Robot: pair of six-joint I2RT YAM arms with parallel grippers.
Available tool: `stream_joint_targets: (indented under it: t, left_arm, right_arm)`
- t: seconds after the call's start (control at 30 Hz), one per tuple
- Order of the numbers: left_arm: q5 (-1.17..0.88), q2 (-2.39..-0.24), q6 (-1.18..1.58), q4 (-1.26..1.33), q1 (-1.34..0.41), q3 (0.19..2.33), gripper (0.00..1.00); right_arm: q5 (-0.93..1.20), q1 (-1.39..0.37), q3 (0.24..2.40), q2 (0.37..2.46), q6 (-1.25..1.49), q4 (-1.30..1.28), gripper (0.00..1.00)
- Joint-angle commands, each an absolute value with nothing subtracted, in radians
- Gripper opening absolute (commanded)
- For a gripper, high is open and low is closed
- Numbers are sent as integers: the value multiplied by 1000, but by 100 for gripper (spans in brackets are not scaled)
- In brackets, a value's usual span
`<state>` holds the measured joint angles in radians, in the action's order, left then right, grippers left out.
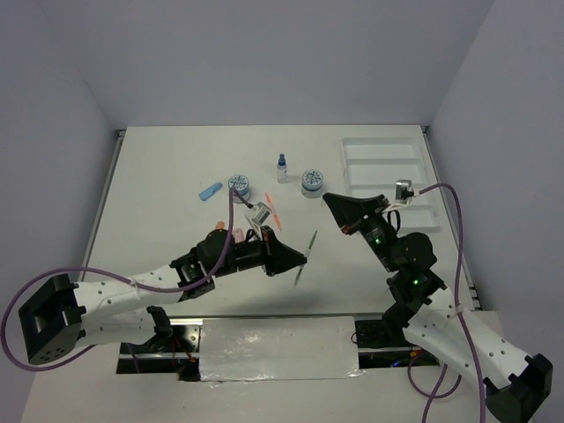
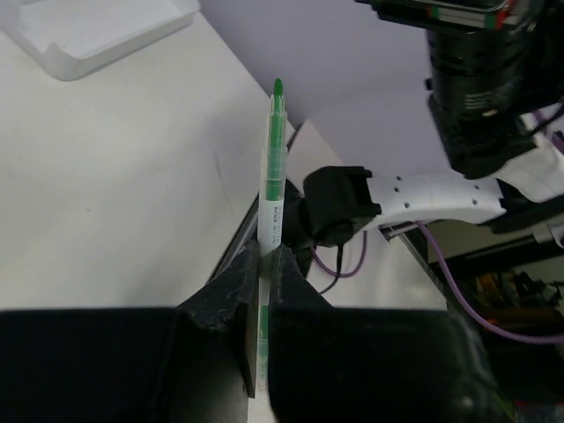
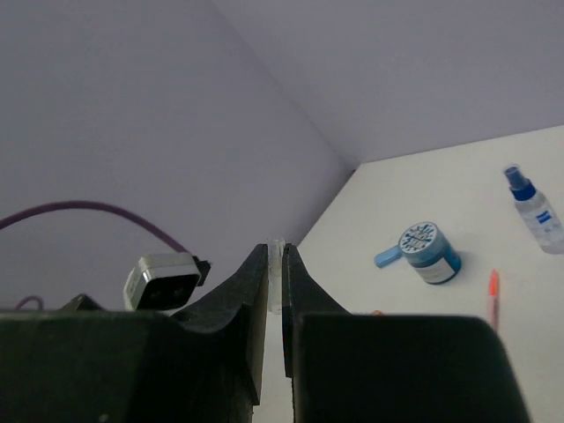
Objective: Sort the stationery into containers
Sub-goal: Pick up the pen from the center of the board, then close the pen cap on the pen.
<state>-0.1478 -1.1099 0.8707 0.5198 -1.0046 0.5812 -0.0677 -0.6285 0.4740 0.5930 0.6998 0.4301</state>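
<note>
My left gripper (image 1: 300,258) is shut on a thin green pen (image 1: 306,257), held above the table near its front middle. In the left wrist view the pen (image 2: 274,167) sticks up from between the closed fingers (image 2: 231,282). My right gripper (image 3: 276,257) is shut on a small clear tube-like piece (image 3: 278,264); from above it (image 1: 328,197) hovers left of the white divided tray (image 1: 385,141). Two blue-grey jars (image 1: 239,184) (image 1: 311,182), a blue-capped bottle (image 1: 282,167), a blue stub (image 1: 210,191), a pink stub (image 1: 238,233) and an orange-red pen (image 1: 271,216) lie on the table.
The tray's corner (image 2: 97,35) shows at the top left of the left wrist view, and the right arm's base (image 2: 423,194) stands behind the pen. The left arm's wrist camera (image 3: 163,279) sits close to the right gripper's left side. Purple cables loop beside both arms.
</note>
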Motion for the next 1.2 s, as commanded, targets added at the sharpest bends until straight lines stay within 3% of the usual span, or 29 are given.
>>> stream_joint_targets:
  t: [0.0,0.33,1.17]
  left_arm:
    - [-265,-1091,885,771,-1009,551,0]
    - [-301,-1095,894,902,-1008,520,0]
    - [-268,-1063,839,799,-1009,546,0]
  right_arm:
    - [37,-637,402,545,736,629,0]
    - [58,-657,311,476,813,673,0]
    - [121,-681,307,463,821,641,0]
